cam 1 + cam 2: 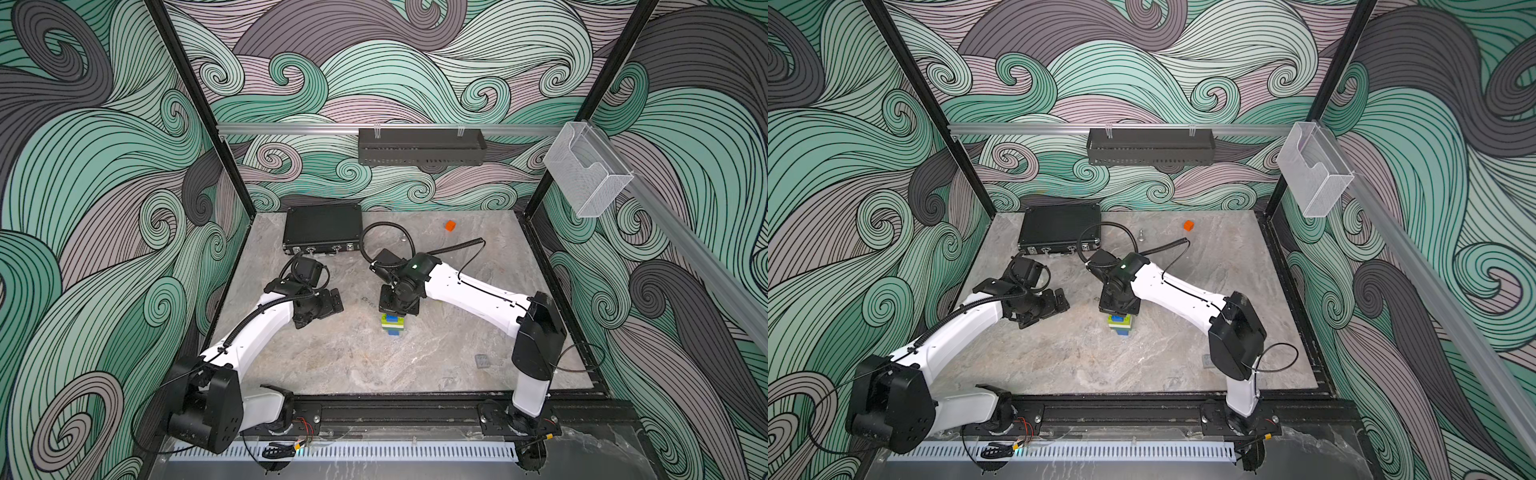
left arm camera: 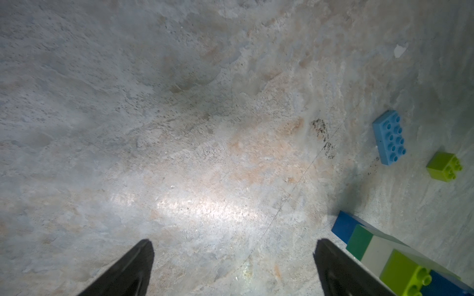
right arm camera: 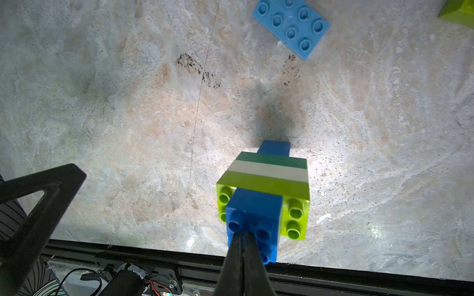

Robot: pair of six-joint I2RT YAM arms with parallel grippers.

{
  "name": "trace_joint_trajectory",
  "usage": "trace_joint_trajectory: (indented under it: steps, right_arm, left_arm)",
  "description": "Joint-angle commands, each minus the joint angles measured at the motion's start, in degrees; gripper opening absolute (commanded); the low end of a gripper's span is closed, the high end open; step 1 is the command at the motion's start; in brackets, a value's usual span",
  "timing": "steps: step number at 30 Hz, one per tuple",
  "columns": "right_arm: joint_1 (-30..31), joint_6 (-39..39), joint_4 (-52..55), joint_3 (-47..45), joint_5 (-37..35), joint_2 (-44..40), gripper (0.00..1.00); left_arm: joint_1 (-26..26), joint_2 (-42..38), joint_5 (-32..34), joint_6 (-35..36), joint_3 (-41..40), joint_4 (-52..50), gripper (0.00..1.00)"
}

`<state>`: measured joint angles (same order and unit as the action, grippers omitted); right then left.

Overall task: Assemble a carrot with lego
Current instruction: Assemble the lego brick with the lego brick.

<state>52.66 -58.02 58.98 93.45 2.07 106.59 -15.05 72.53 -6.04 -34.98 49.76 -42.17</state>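
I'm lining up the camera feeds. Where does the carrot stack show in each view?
Both top views: carrot stands just below picture centre.
Left wrist: lower right corner.
Right wrist: low centre, shut right end effector on its top.
Landmark: light blue brick, both wrist views only.

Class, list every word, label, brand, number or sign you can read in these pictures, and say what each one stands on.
Readable text: none in any view.
Dark speckled marks on the tabletop: they form no readable letters.
Carrot, light blue brick, black case: no lettering can be made out on them.
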Motion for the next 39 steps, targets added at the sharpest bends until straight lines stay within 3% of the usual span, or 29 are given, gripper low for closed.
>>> trace_joint_trajectory:
  steps: [1,39]
  right_arm:
    - [-0.6,-1.1,6.2,-3.2,-1.9,1.7,0.07]
    - [-0.1,3.5,3.7,4.6,-2.9,1.9,0.24]
  left_arm:
    - [0.5,-1.3,-0.2,0.2,1.9,-0.1,0.98]
    - [0.5,-1.6,0.1,0.2,2.0,0.0,0.99]
